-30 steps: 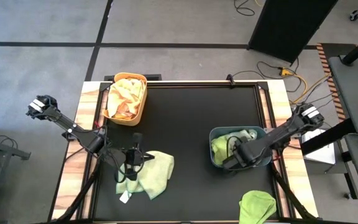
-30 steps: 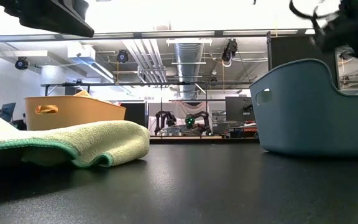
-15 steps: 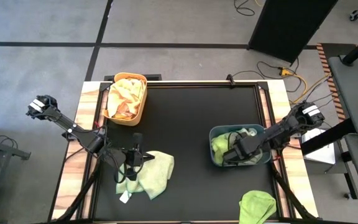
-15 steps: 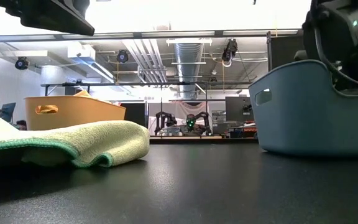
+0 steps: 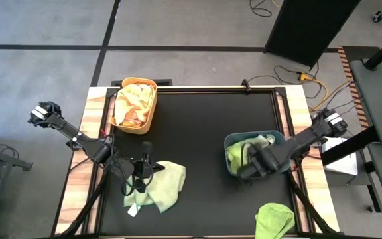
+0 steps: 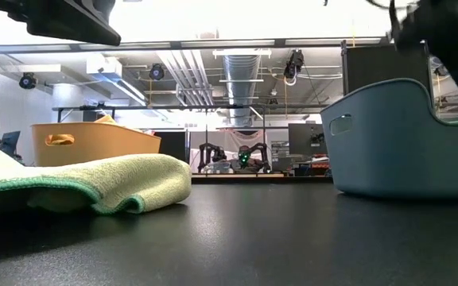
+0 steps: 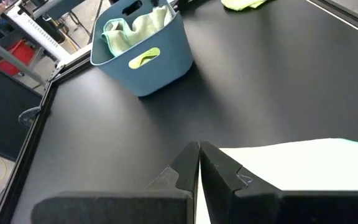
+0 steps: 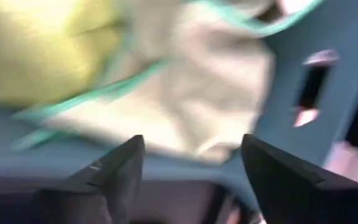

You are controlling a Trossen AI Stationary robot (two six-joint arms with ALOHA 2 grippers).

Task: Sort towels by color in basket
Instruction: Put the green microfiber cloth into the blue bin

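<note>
Two green towels lie loose on the table: one (image 5: 156, 187) under the left gripper (image 5: 140, 174), whose fingers are pressed together on nothing; another (image 5: 274, 220) near the front edge; the right gripper (image 5: 249, 161), spread wide and empty, hangs over the blue basket (image 5: 270, 138) holding green cloth (image 5: 236, 155); a drop looks finished; fetching comes next.

Even overhead light fills the high view, and shadows on the black bench (image 5: 197, 133) are faint. In the low view the bright ceiling glares white, leaving the near bench dark and the green towel (image 6: 86, 183) soft. The right wrist view is heavily smeared with motion blur; the left wrist view stays crisp.
</note>
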